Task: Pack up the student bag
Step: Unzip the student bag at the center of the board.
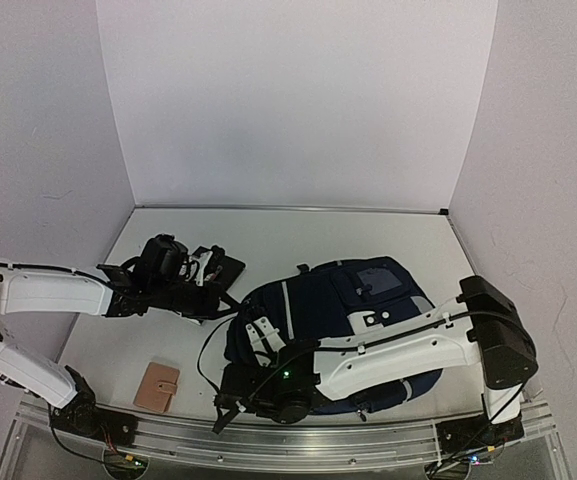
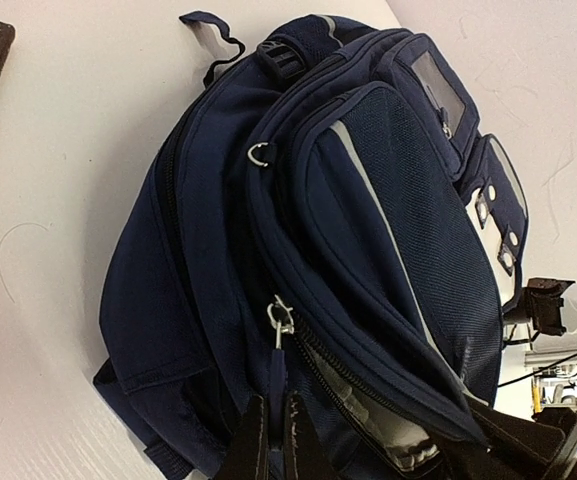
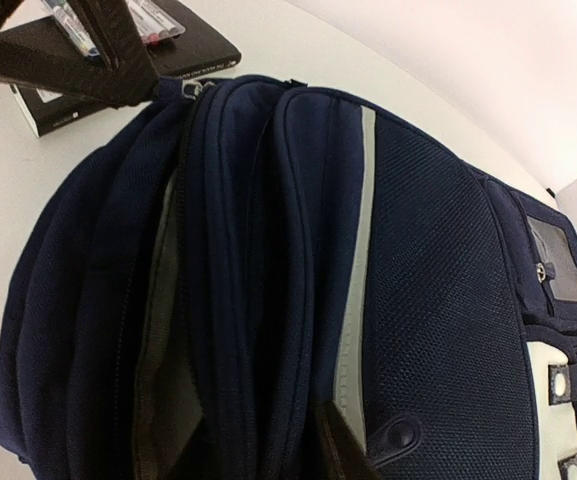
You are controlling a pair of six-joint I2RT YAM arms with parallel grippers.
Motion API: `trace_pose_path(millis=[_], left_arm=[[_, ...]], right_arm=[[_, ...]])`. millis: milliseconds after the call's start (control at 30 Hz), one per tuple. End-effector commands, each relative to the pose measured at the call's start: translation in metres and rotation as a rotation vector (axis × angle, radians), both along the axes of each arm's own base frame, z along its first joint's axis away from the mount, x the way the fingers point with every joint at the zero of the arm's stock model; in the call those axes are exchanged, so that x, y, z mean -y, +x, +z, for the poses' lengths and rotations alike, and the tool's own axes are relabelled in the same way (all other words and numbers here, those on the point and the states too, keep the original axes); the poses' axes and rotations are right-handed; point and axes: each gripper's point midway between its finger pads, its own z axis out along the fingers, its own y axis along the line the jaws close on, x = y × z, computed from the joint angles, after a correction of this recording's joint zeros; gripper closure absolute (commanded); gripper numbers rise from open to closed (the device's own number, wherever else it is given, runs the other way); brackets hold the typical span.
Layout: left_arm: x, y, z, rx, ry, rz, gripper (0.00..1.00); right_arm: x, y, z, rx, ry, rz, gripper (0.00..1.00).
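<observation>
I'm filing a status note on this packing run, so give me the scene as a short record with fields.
bag: navy backpack lying on the table
compartment: unzipped, grey lining showing
left fingers: shut on the zipper pull
right fingers: at the backpack's near corner, open or shut unclear
loose items: black book with pens on it, beside the backpack; tan wallet near the left arm's base

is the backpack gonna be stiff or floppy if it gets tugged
Likely floppy: the student bag is soft fabric, sagging around its open compartment. Lying flat, it would probably slide on the table rather than roll or tip. A tug from the left gripper on the zipper pull may stretch the fabric before the bag shifts.
</observation>
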Motion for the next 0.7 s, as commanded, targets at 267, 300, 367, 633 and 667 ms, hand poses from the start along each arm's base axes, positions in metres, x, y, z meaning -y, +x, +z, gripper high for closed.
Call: trace_pose_path(millis=[267, 300, 367, 633, 667], left_arm=[[0.001, 0.063, 0.018, 0.029, 0.009, 0.196, 1.00], [0.002, 0.067, 0.019, 0.032, 0.002, 0.197, 1.00], [0.009, 0.072, 0.022, 0.040, -0.010, 0.177, 1.00], [0.046, 0.084, 0.015, 0.047, -0.038, 0.032, 1.00], [0.050, 0.086, 0.013, 0.042, -0.039, 0.017, 1.00]], right_arm=[[0.040, -0.008, 0.098, -0.042, 0.268, 0.118, 1.00], [0.043, -0.011, 0.104, -0.053, 0.291, 0.145, 1.00], [0.048, -0.016, 0.112, -0.071, 0.337, 0.193, 1.00], [0.056, -0.021, 0.134, -0.078, 0.486, 0.221, 1.00], [0.055, -0.022, 0.137, -0.080, 0.504, 0.226, 1.00]])
